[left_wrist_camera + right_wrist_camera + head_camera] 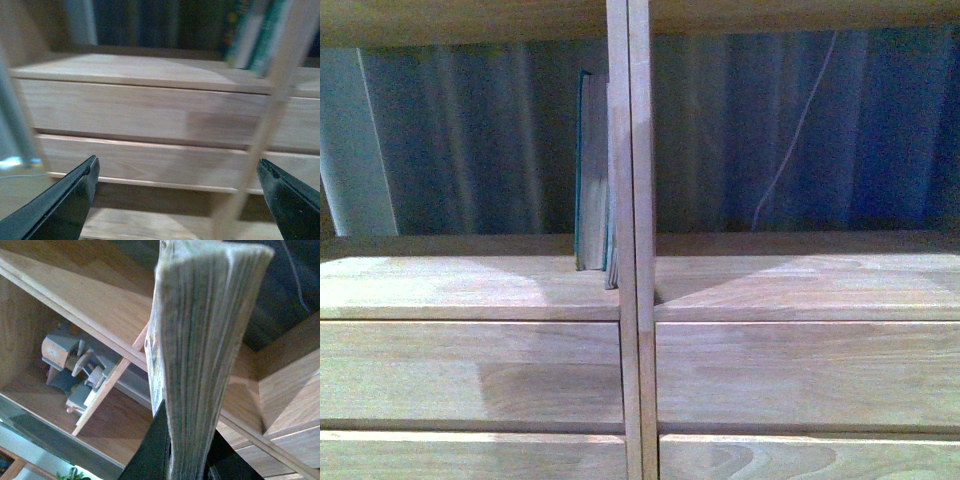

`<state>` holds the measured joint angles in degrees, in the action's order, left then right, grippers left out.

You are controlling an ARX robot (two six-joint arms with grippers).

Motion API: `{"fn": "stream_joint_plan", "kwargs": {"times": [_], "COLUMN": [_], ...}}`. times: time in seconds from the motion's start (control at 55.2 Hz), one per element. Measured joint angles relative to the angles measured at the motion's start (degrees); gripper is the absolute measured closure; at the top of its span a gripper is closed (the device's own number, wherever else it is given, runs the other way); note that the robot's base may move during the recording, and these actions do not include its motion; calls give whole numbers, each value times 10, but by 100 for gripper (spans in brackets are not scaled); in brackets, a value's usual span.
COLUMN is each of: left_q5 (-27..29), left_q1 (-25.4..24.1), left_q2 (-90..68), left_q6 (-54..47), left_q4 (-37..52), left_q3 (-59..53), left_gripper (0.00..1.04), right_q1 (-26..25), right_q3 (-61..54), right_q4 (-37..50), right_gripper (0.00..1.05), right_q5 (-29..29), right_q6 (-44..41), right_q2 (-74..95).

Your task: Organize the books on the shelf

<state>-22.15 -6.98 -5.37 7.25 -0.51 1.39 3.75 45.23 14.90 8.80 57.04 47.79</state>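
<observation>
currently the right gripper (192, 457) pinches a paperback (200, 340), its long axis running straight out from the jaws; teal books (590, 170) stand just left of the central upright (628, 150) of the shelf (470, 285), touching it. left gripper (176, 167) hangs spread, empty.

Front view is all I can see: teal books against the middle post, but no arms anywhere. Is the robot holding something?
Observer: Yes. The right wrist view shows the right claw clamped on a book, page edges toward the camera.
Operator: And the other claw?
Observer: The left claw is open and empty, pointed at the shelf at drawer height.
</observation>
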Motion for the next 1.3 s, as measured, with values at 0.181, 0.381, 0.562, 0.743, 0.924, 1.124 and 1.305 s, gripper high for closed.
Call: {"fn": "stream_joint_plan", "kwargs": {"times": [0.181,0.381,0.562,0.743,0.924,1.124,1.305], "left_q5": [-85,-139,-193,-261,-342,-407,-401], "left_q1": [-13,-39,-51,-51,-25,-2,30], "left_q2": [-62,-141,-218,-325,-420,-516,-581], "left_q6": [48,89,133,218,327,491,630], "left_q4": [53,123,182,263,306,435,569], "left_q3": [26,82,154,274,388,455,486], "left_gripper": [7,7,7,7,7,7,7], "right_q1": [-12,-30,-45,-40,-17,10,32], "right_q3": [0,0,0,7,38,78,106], "right_q4": [0,-5,-7,-7,-8,-7,-3], "right_gripper": [97,97,97,97,97,97,97], "right_q5": [2,12,13,10,1,-9,-14], "right_q6": [-1,-2,-2,-10,-21,-31,-35], "right_q2": [-1,-2,-1,13,33,50,59]}}
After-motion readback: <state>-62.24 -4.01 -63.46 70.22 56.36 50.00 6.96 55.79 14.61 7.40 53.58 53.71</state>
